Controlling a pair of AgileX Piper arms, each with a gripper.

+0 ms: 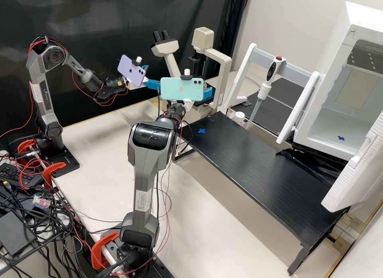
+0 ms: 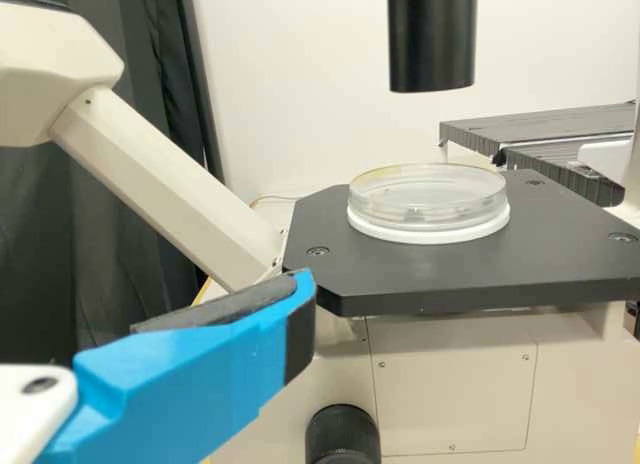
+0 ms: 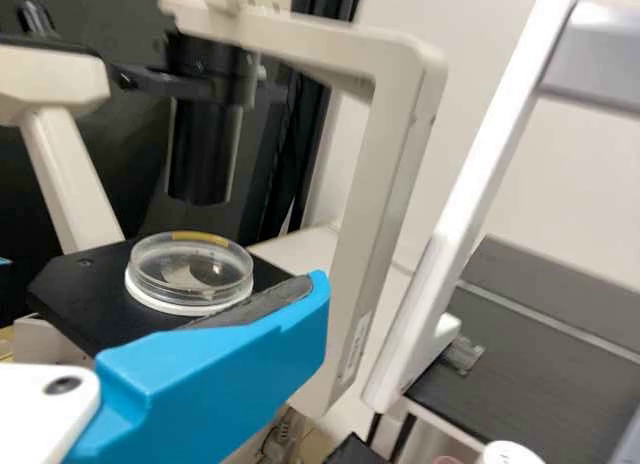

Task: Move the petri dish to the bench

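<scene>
My left fingers (image 2: 190, 384) and right fingers (image 3: 215, 384) are spread apart, holding nothing. The dish (image 2: 428, 199) sits on a white ring (image 2: 430, 232) on the microscope stage (image 2: 380, 289); grasping, lifting and setting it on the surface (image 1: 247, 158) are all to do.

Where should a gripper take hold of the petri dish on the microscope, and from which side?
I'd pinch the dish across its round clear wall, just above the white ring. Coming in low and level from the arms' side looks best: the dish lies flat, its wall stands above the ring, and the black cylinder overhead hinders a straight-down approach.
</scene>
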